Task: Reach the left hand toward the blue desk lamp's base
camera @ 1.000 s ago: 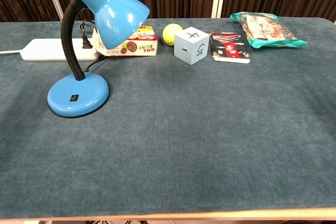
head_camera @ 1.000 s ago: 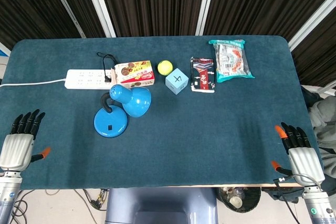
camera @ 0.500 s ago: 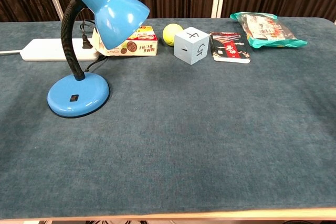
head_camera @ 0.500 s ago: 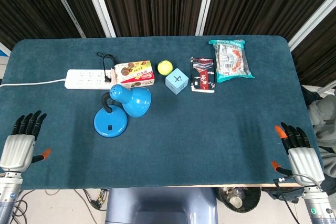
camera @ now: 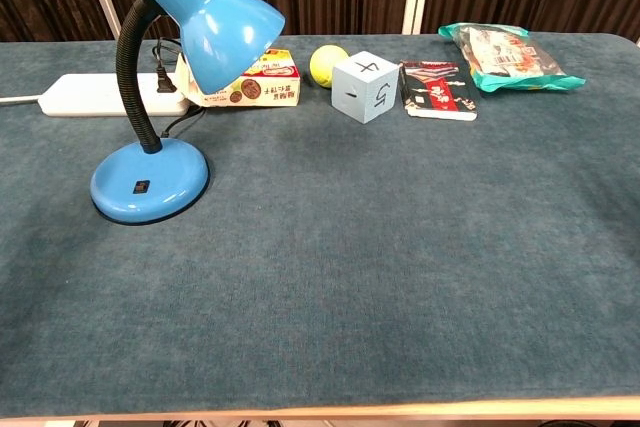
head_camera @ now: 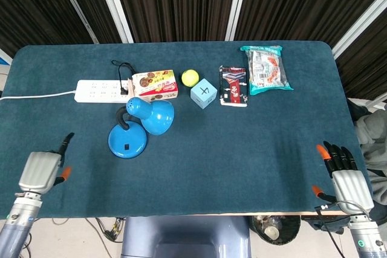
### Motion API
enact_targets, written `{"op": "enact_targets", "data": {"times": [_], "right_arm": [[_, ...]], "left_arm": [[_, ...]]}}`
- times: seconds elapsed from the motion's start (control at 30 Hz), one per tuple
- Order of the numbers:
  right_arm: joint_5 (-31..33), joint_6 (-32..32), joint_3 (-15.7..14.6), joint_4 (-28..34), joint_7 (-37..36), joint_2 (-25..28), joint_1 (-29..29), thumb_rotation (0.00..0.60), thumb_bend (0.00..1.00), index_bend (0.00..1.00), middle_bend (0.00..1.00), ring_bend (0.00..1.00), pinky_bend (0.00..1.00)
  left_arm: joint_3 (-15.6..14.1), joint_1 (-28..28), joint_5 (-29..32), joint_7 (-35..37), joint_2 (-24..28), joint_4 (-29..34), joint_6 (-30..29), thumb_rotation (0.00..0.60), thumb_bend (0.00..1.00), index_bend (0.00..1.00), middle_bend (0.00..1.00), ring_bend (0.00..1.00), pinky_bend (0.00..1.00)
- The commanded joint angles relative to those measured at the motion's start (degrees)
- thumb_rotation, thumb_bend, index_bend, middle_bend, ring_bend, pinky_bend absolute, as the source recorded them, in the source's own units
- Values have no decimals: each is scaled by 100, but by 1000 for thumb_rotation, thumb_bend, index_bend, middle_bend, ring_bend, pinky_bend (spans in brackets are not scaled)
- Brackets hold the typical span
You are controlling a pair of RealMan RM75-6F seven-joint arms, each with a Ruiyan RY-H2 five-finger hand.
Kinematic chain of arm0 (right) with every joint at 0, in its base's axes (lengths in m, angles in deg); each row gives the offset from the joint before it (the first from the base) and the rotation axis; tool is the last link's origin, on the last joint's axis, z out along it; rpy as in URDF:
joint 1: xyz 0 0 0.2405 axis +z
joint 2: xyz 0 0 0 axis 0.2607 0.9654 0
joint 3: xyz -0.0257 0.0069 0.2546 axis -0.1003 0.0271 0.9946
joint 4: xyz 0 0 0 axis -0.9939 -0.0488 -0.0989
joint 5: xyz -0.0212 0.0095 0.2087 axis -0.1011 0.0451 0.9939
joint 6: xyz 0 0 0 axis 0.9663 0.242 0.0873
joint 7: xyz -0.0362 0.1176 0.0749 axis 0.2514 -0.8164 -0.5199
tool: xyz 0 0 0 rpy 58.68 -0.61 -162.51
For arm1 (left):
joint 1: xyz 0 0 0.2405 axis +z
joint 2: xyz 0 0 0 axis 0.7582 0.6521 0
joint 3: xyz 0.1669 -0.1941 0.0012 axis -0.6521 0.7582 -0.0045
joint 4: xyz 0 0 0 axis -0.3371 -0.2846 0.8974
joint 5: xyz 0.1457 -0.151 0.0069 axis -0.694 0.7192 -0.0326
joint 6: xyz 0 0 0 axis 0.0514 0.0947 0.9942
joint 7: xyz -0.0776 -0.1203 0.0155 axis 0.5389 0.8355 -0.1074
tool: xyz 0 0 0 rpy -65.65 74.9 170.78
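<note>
The blue desk lamp stands at the table's left middle, its round base (head_camera: pixel 127 142) (camera: pixel 150 183) flat on the cloth and its shade (head_camera: pixel 154 115) (camera: pixel 205 2) bent over on a black neck. My left hand (head_camera: pixel 42 170) hovers at the front left edge, a good way left of the base, holding nothing. Its other fingers are curled under, so mostly its grey back shows, with a dark fingertip pointing toward the lamp. My right hand (head_camera: pixel 344 176) lies at the front right corner, fingers spread and empty. Neither hand appears in the chest view.
Behind the lamp lie a white power strip (head_camera: pixel 103 90), a biscuit box (head_camera: pixel 155 84), a yellow-green ball (head_camera: pixel 190 77), a light blue cube (head_camera: pixel 204 93), a black and red packet (head_camera: pixel 233 86) and a teal snack bag (head_camera: pixel 266 69).
My left hand has shifted right toward the lamp and curled its fingers under, all but the index finger. The right hand and all objects are unmoved.
</note>
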Motion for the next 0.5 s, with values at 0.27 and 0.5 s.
{"op": "enact_targets", "data": {"times": [0.27,0.5], "right_arm": [[18,-32,5,7,-38,7,13,600,235,0,0,0,0],[27,-52,6,13,-70,13,22,600,235,0,0,0,0]], "left_arm": [[286,-918,1916,-1787,-551,758,870,600,478,18,893,908,896],[373,-1363,2752,-2449,-924,827,826,600,481,27,899,912,898]]}}
